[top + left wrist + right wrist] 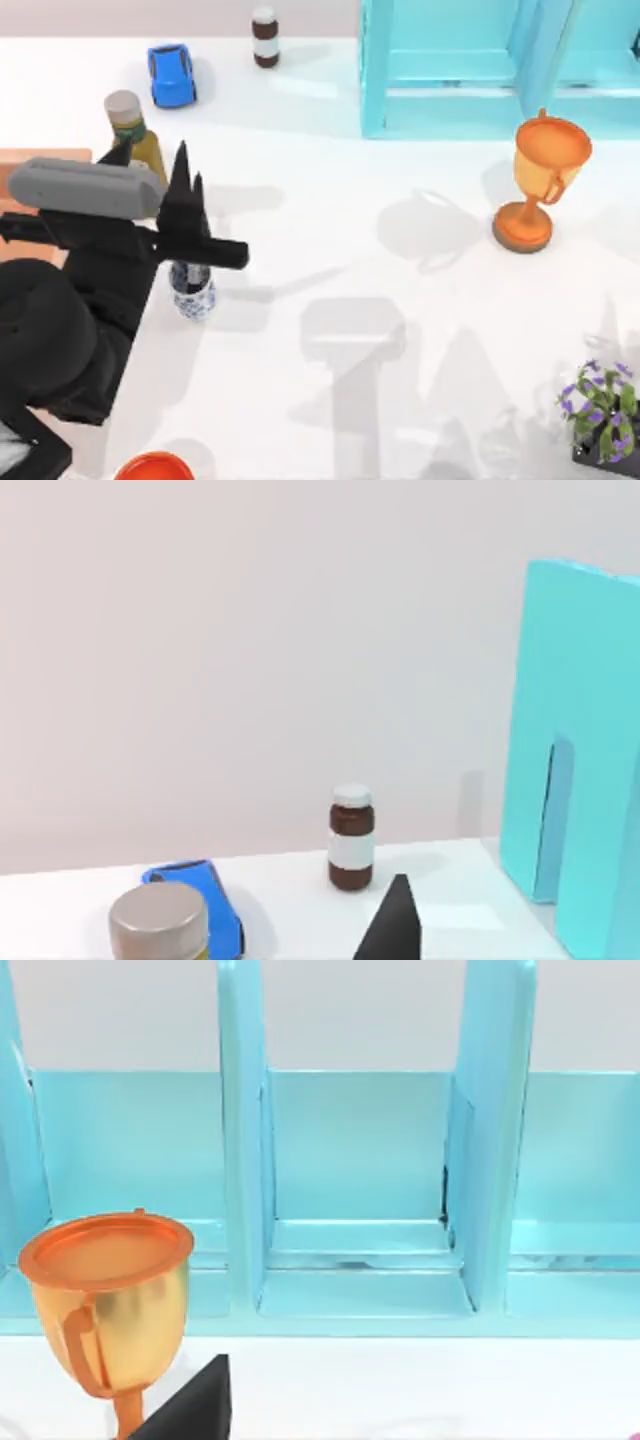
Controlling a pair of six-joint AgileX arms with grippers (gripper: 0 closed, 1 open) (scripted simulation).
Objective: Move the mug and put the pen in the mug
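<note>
The mug (193,292) stands on the counter (330,230) at the left, just under the left gripper (185,195), beside the olive bottle (133,135). Whether its fingers are apart or together I cannot tell. Lower straight, clearing the bottle.

Left hand (180,185) sits over the table's (330,400) left side, directly above the mug (193,292). Olive bottle (133,135) stands just behind the arm; toy car (171,74) farther back, pill bottle (265,37) to its right at the rear edge. Shelf unit (470,70) occupies the back right — trophy cup (543,180) stands in front of it. Potted plant (602,405) at front right corner, bowl (153,467) at front left edge.
</note>
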